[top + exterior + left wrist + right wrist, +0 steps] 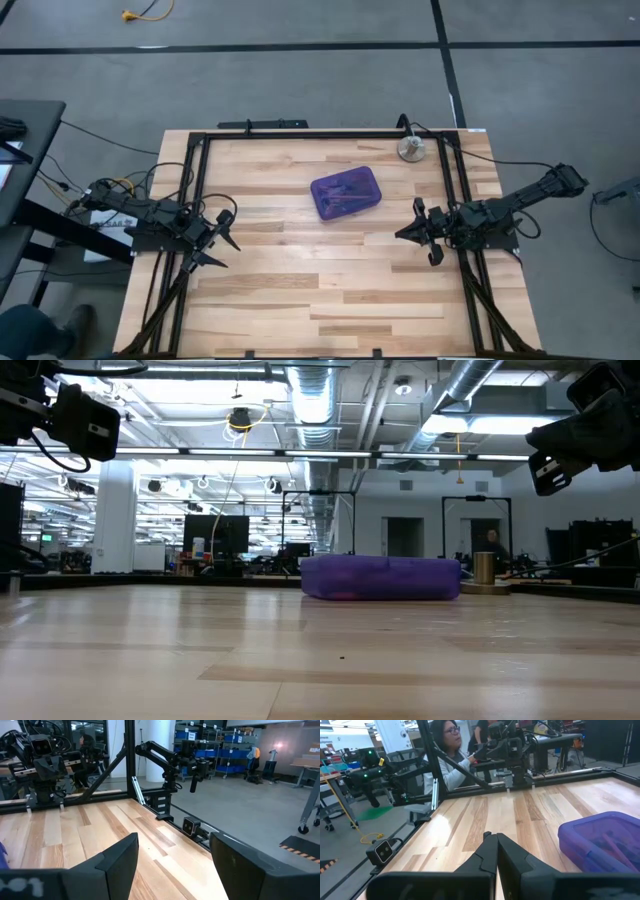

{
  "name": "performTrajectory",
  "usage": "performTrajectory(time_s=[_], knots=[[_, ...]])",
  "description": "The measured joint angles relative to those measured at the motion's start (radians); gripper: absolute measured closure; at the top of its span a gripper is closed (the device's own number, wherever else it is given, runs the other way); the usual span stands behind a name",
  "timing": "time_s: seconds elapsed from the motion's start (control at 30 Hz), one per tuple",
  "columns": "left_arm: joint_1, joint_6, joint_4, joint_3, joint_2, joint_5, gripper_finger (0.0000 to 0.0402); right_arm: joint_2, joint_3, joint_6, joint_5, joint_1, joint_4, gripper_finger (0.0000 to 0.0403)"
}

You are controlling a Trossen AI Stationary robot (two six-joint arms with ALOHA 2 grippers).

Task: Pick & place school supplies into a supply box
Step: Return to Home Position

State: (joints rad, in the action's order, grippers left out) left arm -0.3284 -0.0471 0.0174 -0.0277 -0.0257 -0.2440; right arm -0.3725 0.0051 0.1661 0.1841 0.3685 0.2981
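The supply box [346, 193], translucent purple with its lid down, lies flat on the wooden table a little right of centre; it also shows in the low view [380, 577] and the right wrist view [605, 842]. Through its lid, slim dark shapes of school supplies [347, 197] show inside. My left gripper [222, 240] hovers open over the table's left side, well away from the box, with nothing between its fingers [120, 862]. My right gripper [405, 232] hovers shut over the right side, a short way from the box's near right corner, its fingertips [496, 851] together.
A round silver metal disc [411, 149] stands near the far right corner, right of the box in the low view [484, 572]. A black frame [300, 135] runs along the table's edges. A person [447, 750] sits beyond the table's left side. Bare wood [320, 300] lies toward the near edge.
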Motion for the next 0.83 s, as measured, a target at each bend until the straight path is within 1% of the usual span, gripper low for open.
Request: performTrajectory(time_s=[0.83], knots=[[0.0,0.0,0.0,0.0,0.0,0.0,0.0168,0.0,0.0,0.0,0.0,0.0,0.0,0.0403]])
